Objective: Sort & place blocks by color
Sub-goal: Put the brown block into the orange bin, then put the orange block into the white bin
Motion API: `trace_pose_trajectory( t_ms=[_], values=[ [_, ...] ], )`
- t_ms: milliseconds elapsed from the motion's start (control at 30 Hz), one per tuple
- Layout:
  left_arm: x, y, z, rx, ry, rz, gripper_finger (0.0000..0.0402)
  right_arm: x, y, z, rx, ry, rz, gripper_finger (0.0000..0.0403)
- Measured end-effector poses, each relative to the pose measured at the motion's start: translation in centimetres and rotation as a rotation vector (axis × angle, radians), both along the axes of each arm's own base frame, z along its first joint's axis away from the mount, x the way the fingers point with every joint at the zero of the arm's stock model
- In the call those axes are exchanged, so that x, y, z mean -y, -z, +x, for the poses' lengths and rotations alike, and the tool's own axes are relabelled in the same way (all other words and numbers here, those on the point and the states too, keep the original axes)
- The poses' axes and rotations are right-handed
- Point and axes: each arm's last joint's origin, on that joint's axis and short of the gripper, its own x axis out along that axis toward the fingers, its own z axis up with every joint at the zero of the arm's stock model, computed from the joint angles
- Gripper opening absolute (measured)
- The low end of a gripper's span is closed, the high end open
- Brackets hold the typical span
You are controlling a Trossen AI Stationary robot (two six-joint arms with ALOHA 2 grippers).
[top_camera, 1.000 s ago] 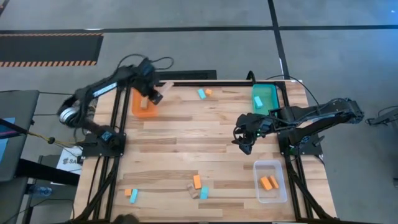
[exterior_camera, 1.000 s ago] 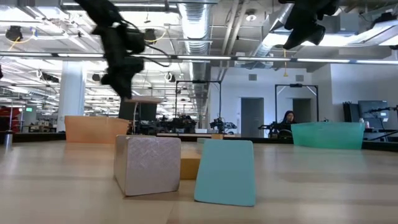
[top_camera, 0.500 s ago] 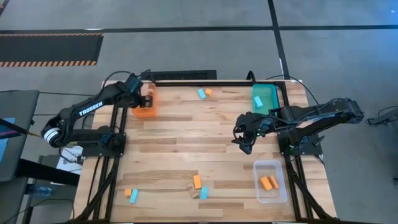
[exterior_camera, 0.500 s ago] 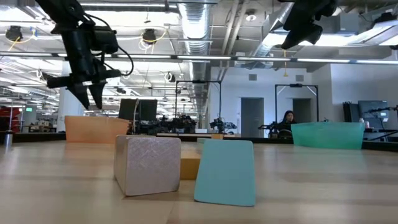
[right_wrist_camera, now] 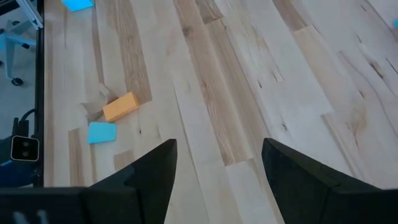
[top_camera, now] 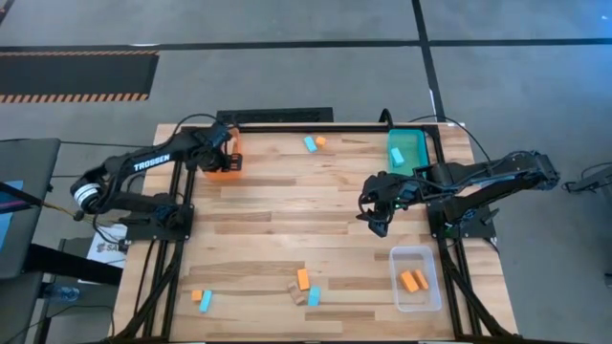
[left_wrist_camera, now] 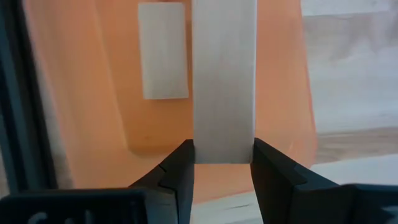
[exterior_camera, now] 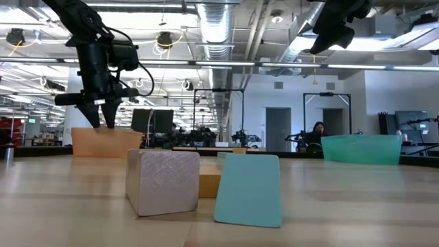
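**We bring a pale wood block over the orange tray**

Nearest us, at six o'clock on the surface (top_camera: 287,205), lie a wood block (top_camera: 294,290), an orange block (top_camera: 303,278) and a light blue block (top_camera: 314,297) in a cluster, with another orange and blue pair (top_camera: 201,298) at seven. At four sits the clear tray (top_camera: 416,279) with orange blocks in it. Our right gripper (top_camera: 375,221) hovers at three, fingers apart and empty. Farther off, at eleven, our left gripper (exterior_camera: 99,118) has swung in from beside the orange tray (top_camera: 226,162) and dropped low over it, fingers clamped on a pale wood block (left_wrist_camera: 223,81); another wood block (left_wrist_camera: 163,50) already lies inside, so we judge release is next. At one, the teal tray (top_camera: 409,148) holds a blue block; two loose blocks (top_camera: 314,143) wait at twelve. Nothing blocks the tray.
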Motion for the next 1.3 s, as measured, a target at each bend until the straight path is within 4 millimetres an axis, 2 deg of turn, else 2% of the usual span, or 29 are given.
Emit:
trace_pose_trajectory(
  t_ms=[233,500,633,867,967,1167,1300],
  values=[
    [0.1,0.0,1.1,0.052,0.038,0.018,0.0158,0.0,0.0,0.0,0.0,0.0,0.0,0.0259],
    [0.2,-0.1,1.1,0.059,0.075,-0.004,0.0208,0.0,0.0,0.0,0.0,0.0,0.0,0.0259],
    [-0.2,-1.5,1.5,0.057,0.129,0.029,0.0214,0.0,0.0,0.0,-0.001,0.0,0.0,0.0259],
    [-0.7,-5.6,3.0,0.095,0.252,0.136,0.0214,0.0,0.0,0.0,-0.001,0.0,0.0,0.0259],
    [-0.1,-6.8,4.3,0.158,0.327,0.173,0.0214,0.0,0.0,0.0,0.0,0.004,-0.005,0.0259],
    [2.3,-7.3,7.1,0.237,0.511,0.246,0.0214,0.5,-0.1,0.1,0.014,0.051,-0.079,0.0259],
    [4.2,-7.7,8.6,0.278,0.649,0.293,0.0214,2.1,-0.3,1.6,0.097,0.079,-0.128,0.0259]
  ],
)
